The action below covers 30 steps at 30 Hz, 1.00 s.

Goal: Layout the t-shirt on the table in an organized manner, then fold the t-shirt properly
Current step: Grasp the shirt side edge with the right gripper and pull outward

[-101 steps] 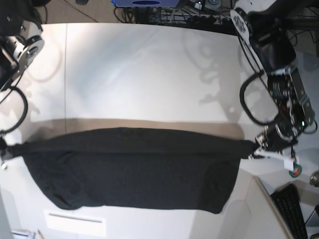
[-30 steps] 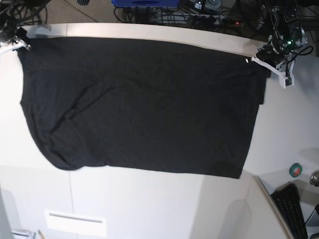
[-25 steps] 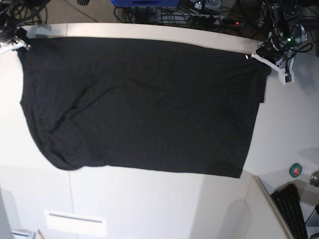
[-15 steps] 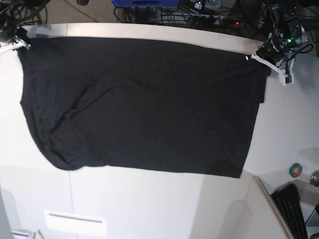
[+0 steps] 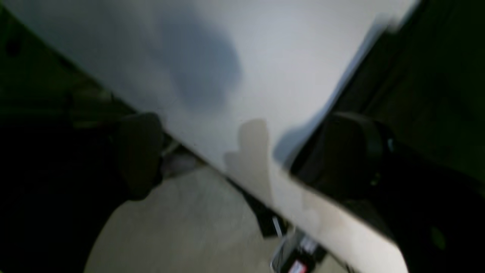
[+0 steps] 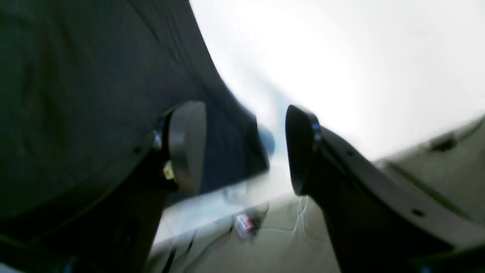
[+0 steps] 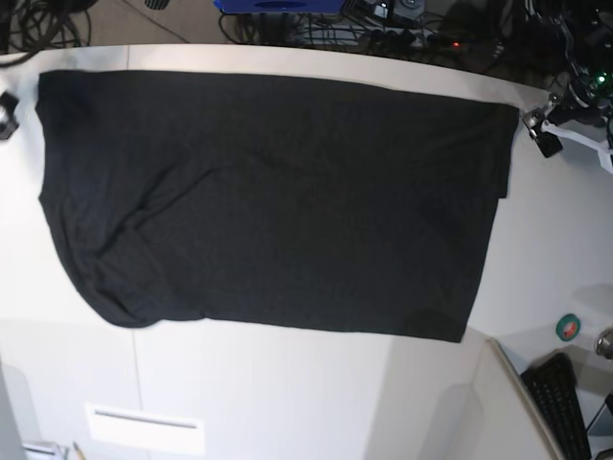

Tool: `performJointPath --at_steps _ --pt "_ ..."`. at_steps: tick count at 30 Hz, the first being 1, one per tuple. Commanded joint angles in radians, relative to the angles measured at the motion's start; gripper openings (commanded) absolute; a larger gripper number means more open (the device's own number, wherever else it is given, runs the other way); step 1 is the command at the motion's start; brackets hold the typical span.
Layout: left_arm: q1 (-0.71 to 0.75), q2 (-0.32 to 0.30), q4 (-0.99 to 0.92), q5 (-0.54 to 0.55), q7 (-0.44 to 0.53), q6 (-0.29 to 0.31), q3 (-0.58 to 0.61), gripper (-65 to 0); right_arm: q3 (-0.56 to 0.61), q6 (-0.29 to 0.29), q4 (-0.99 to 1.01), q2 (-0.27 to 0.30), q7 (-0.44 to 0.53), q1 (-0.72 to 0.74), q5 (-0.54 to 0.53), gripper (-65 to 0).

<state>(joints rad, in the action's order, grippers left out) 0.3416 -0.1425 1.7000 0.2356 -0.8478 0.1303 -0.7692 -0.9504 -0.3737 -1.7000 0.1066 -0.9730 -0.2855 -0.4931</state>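
The black t-shirt lies spread out on the off-white table, plain side up, with a rumpled fold near its lower left. My left gripper hovers open just right of the shirt's far right corner. In the left wrist view its fingers stand wide apart over bare table, the shirt off to one side. My right gripper shows only at the frame's left edge. In the right wrist view it is open, and the shirt's corner lies on the table below its fingers.
A green tape roll and a keyboard sit at the lower right. Cables and a blue object lie beyond the far table edge. A white panel is at the near left.
Both grippers have opened and let go of the shirt's far corners, each drawing outward from it. The shirt stays flat where it lay.
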Motion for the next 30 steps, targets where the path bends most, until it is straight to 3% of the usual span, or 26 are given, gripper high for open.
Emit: performJointPath --at_steps 1,4,7,9,10,15,19,30 --pt "-0.011 -0.010 0.018 -0.002 0.012 -0.001 -0.002 -1.8 0.028 -0.001 0.016 0.052 0.032 0.053 -0.019 -32.3" --pt "-0.046 -0.010 0.008 0.000 0.012 -0.001 0.044 -16.9 0.132 -0.001 0.171 0.146 0.098 0.188 -0.019 -32.3" --pt "-0.054 -0.010 0.008 0.000 0.012 -0.001 0.103 -40.8 0.271 0.005 0.374 0.233 0.220 0.315 -0.017 -32.1" --pt "-0.055 -0.010 0.010 0.000 0.012 -0.001 0.130 -61.7 0.407 0.006 0.549 0.299 0.305 0.418 -0.017 -31.8" --pt "-0.055 -0.009 0.008 0.000 0.012 -0.001 0.138 -65.0 0.472 0.008 0.659 0.330 0.351 0.470 -0.014 -31.8" --pt "-0.055 -0.010 0.005 -0.002 0.012 -0.001 0.139 -65.0 0.687 0.002 1.181 0.384 0.628 0.710 0.067 -31.5" --pt "-0.054 -0.027 0.002 -0.005 0.012 -0.001 0.138 -65.0 0.773 0.000 1.322 0.374 0.774 0.748 0.118 -31.4" --pt "-0.082 -0.041 -0.108 -0.002 0.012 -0.001 0.136 -65.0 0.792 0.000 1.287 0.354 0.788 0.744 0.116 -31.5"
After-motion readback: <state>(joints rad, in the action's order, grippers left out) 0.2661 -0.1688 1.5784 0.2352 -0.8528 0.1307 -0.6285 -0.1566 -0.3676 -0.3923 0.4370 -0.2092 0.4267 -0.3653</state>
